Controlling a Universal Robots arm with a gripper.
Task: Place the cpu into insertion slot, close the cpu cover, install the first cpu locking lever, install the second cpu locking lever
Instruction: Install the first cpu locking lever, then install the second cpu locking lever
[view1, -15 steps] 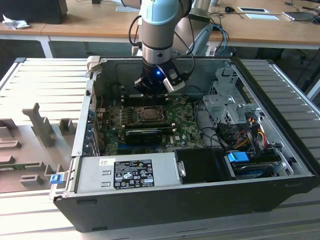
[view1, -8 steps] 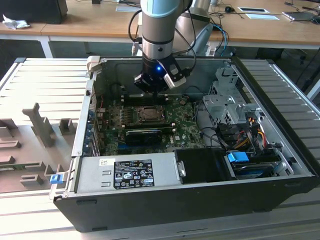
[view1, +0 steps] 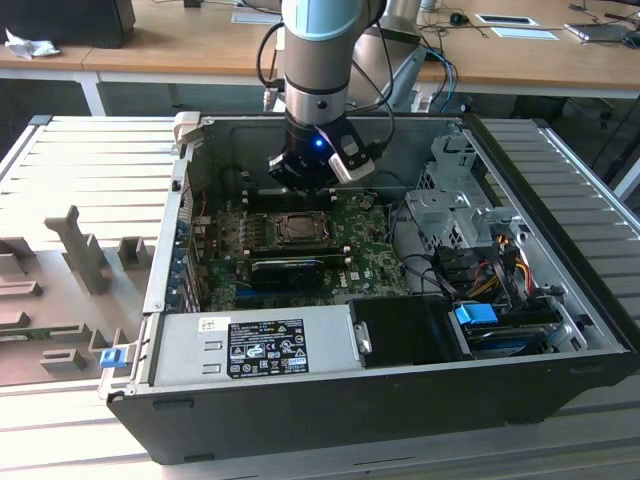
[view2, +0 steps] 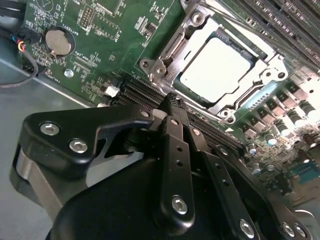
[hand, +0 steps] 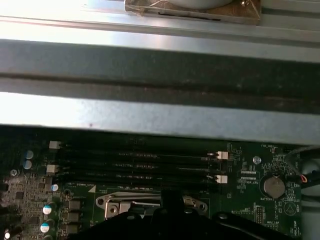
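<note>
Black links of my claw (view2: 172, 100) sit closest to the lens in the second wrist view, and its two fingers (view2: 176, 145) lie pressed together side by side with nothing between them, so I read it as closed and empty. Their tips end at the row of black memory slots (view2: 145, 95), just short of the socket's metal frame.

Just past the tips lies the chip (view2: 216, 66), flat in the socket (view2: 159, 67), its pale metal top facing up. It is square, so I see no long axis; in this view its edges run skewed to the line of the fingers. A silver cover frame (view2: 172, 47) lies down around the chip, with the chip showing through the cut-out. I cannot tell from here whether the locking levers are latched.

On the green board (view2: 100, 30) beyond, a round coin battery (view2: 56, 41) sits well apart from the socket.

From the exterior view, my claw (view1: 305, 180) hangs low inside the open computer case (view1: 330, 400), over the board's far edge. That puts the socket (view1: 298, 229) just nearer the camera than the claw. A long black card (view1: 290, 268) lies nearer still, then a grey power supply (view1: 250, 345) along the case's front. The case rests on a ribbed metal tabletop (view1: 90, 150).

In the first wrist view the battery (hand: 273, 187) and memory slots (hand: 135, 160) lie beyond the claw's dark edge.
</note>
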